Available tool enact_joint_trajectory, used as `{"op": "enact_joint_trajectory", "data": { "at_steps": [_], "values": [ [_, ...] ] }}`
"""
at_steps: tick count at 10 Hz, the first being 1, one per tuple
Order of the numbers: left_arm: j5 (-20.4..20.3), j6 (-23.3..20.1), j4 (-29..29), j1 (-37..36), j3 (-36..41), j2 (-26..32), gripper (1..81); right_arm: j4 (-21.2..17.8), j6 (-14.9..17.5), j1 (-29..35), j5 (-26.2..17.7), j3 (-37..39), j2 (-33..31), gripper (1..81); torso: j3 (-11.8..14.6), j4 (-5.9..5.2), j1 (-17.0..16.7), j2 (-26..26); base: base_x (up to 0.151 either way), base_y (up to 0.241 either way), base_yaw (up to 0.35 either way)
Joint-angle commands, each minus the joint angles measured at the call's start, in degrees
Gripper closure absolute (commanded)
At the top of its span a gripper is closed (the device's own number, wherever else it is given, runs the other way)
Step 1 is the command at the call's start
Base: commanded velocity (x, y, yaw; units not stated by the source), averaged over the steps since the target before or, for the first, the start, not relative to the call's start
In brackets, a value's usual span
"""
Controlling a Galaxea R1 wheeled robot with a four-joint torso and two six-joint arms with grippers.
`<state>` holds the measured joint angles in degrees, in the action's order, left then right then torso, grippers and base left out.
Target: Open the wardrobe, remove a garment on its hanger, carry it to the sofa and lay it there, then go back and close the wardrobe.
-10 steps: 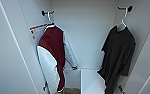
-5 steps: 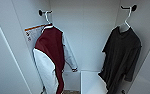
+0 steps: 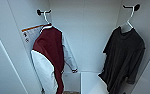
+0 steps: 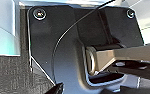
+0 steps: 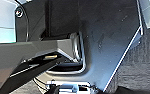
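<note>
The wardrobe stands open before me, its white interior facing the head view. On the right wall the garment, a loose black short-sleeved shirt, hangs full length from its thin pale hanger. The hanger's hook rests on a dark wall hook.
A maroon jacket with white sleeves hangs from a wall hook on the left side. A white panel rises at the far left. A low white ledge sits at the wardrobe's bottom between the clothes. Dark carpet shows under the arms.
The head view has drawn slightly closer to the wardrobe interior. Both hanging clothes stay as they were.
</note>
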<state>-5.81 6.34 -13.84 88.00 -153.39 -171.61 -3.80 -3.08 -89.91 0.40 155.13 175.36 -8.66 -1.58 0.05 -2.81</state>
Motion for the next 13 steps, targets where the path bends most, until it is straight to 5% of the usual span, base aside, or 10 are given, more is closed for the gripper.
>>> {"op": "enact_joint_trajectory", "data": {
  "at_steps": [1,2,4,6,9,11,13],
  "values": [
    [3.09,0.16,-0.14,-1.56,0.11,0.03,1.0,0.20,-0.08,1.26,-3.65,-0.18,0.19,1.0,0.00,0.00,0.00,0.00,0.000,0.000,0.000],
    [3.09,0.16,-0.05,-1.56,0.02,0.03,1.0,0.20,-0.08,1.25,-3.65,-0.36,0.19,1.0,0.00,0.00,-0.05,-0.02,0.000,0.000,0.000],
    [3.09,0.25,0.30,-1.56,0.19,0.03,1.0,-0.32,-0.17,1.17,-3.57,-0.19,0.28,1.0,0.00,5.61,-0.05,-0.02,0.000,0.000,0.000],
    [3.18,0.60,0.39,-1.56,-0.15,-0.23,1.0,-0.42,-0.26,1.08,-2.25,-0.18,0.28,1.0,0.00,7.68,-0.05,-0.02,0.000,0.000,0.000],
    [3.09,0.34,-0.49,-1.74,-0.15,0.03,1.0,-0.42,-0.26,1.08,-2.07,-0.27,0.28,1.0,0.00,13.60,-0.05,-0.02,0.000,0.000,0.000],
    [3.09,0.25,-0.49,-1.91,-0.15,0.03,1.0,-0.42,-0.26,0.91,-2.07,-0.18,0.28,1.0,2.39,17.62,-0.05,-0.02,0.000,0.000,0.000],
    [3.09,0.17,-0.49,-2.00,-0.15,0.03,1.0,-0.33,-0.25,0.91,-2.07,-0.27,0.28,1.0,4.72,19.24,-0.05,-0.02,0.000,0.000,0.000]
  ]
}}
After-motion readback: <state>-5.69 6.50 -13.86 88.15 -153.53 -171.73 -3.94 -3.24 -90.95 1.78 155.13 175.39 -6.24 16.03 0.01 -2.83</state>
